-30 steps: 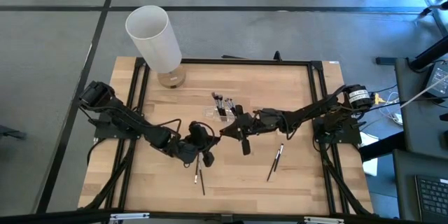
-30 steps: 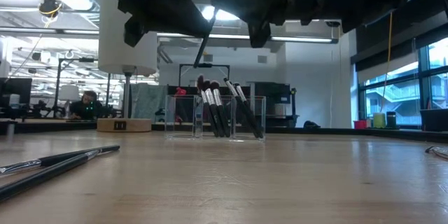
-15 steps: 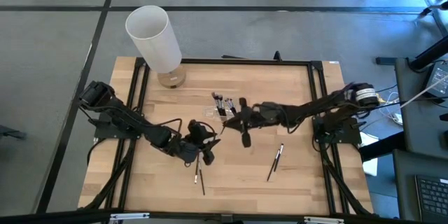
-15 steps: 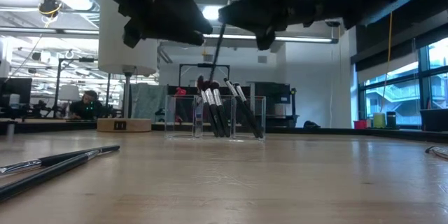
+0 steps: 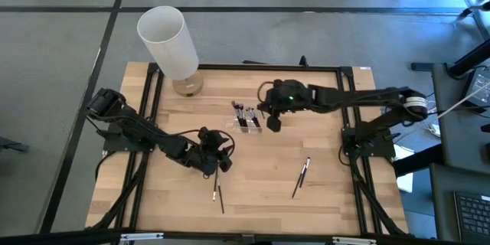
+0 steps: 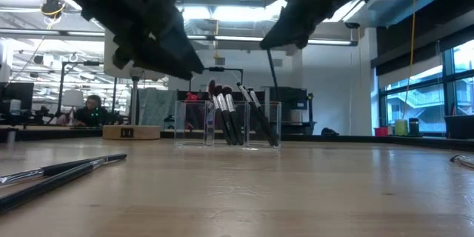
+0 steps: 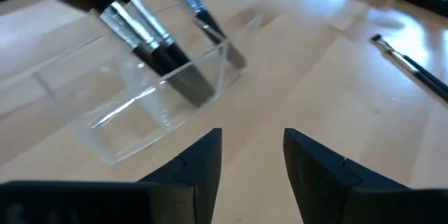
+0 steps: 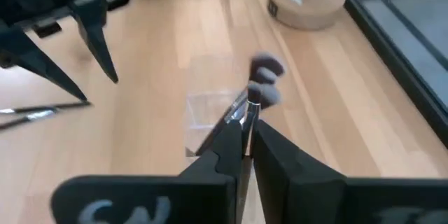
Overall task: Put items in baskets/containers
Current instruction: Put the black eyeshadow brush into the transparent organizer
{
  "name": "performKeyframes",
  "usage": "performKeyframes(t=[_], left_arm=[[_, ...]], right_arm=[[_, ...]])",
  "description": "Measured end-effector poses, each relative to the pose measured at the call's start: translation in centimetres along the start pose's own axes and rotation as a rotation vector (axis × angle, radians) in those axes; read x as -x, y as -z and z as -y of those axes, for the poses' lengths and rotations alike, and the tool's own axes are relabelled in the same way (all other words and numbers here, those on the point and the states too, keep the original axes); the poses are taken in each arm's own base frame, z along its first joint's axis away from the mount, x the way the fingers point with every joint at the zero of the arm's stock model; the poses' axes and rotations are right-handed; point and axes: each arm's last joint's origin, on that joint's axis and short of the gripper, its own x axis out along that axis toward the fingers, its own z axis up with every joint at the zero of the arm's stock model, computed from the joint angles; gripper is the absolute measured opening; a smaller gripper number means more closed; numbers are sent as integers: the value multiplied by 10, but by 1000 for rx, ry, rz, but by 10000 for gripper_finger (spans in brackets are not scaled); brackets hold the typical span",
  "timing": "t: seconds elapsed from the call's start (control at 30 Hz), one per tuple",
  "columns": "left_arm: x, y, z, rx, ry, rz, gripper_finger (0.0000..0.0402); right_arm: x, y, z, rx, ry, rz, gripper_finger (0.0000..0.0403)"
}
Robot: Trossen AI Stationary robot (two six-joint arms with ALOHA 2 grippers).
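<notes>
The clear organizer stands mid-table with several dark brushes leaning in it. My right gripper hovers just right of it, shut on a thin dark stick. My left gripper is on the organizer's near left side, open and holding nothing. Two sticks lie near the front edge. Another pair lies to the right. My right gripper pinches the stick by its upper end between its two fingers. They slant down from the table's right side. The stick hangs nearly upright below them, lifted clear, with its lower end just above the level of the organizer's rim.
A tall white cylinder on a round wooden base stands at the far left corner. A black frame runs round the table. Bare wood lies between the organizer and the loose sticks on the table.
My right gripper has gone toward the far edge with the stick, away from my left gripper to a spot beside the organizer. The stick has swung from slanting to nearly upright. My left gripper has sunk a little and tipped downward.
</notes>
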Motion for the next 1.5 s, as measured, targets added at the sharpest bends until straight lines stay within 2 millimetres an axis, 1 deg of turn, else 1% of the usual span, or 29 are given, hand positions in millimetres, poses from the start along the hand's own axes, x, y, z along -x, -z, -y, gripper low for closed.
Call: performKeyframes(t=[0.13, 0.3, 0.47, 0.57, 0.83, 0.93, 1.0, 1.1, 1.2, 1.27, 1.4, 1.5], left_arm=[[-2, 4, -5, 18, -13, -8, 141], [-2, 5, -4, -2, 1, -25, 137], [-2, 6, -3, -1, 31, -62, 137], [-2, 7, -3, -1, 54, -91, 137], [-5, 4, -5, -33, 54, -103, 139], [-9, 2, -7, -25, 52, -117, 139], [-10, 2, -8, -23, 66, -146, 139], [-10, 4, -10, -2, 67, -192, 139], [-8, 9, -11, 32, 57, -231, 139], [-5, 12, -12, 44, 44, -250, 139], [2, 20, -13, 51, 2, -277, 139], [7, 26, -16, 57, -37, -302, 139]], right_arm=[[-16, -1, 4, 2, -20, -40, 28], [-33, 8, 3, -20, -40, -93, 29], [-44, 18, 2, -72, -66, -155, 33], [-46, 19, 2, -87, -72, -161, 50], [-44, 18, 1, -94, -75, -161, 124], [-44, 19, -3, -87, -80, -167, 140], [-44, 18, -7, -78, -92, -161, 144], [-36, 13, -15, -62, -111, -133, 145], [-22, 4, -24, -44, -113, -87, 145], [-9, -2, -29, -27, -109, -54, 145], [22, -14, -38, -10, -87, 24, 145], [42, -15, -45, -19, -80, 46, 145]])
